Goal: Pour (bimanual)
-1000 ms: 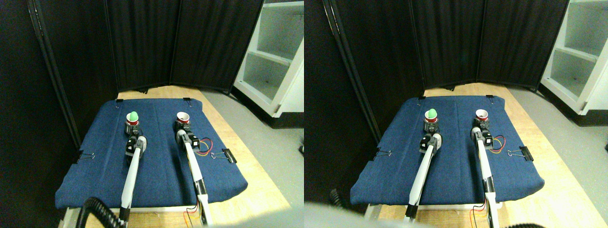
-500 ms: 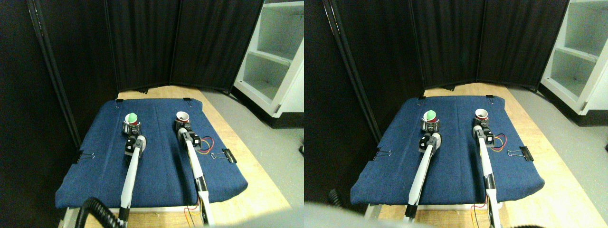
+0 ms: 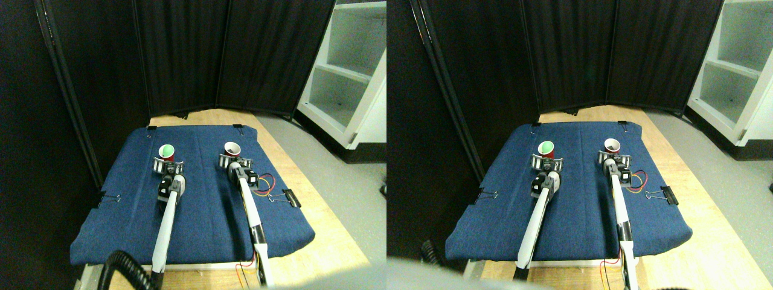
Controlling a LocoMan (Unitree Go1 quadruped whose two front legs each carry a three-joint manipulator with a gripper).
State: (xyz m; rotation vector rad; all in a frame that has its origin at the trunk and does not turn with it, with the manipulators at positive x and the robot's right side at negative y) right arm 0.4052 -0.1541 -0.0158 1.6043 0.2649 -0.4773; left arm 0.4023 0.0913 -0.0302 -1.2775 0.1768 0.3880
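Two red cups stood upright on the blue cloth (image 3: 199,211), well apart: left cup (image 3: 166,151) with green inside, right cup (image 3: 232,148) showing a pale inside. Left gripper (image 3: 164,164) sat spread just near of its cup, released. Right gripper (image 3: 234,161) likewise parted, just near of its cup.

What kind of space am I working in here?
Most likely an indoor lab test area: a blue cloth clipped over a wooden board, a black curtain behind, and empty white shelving.
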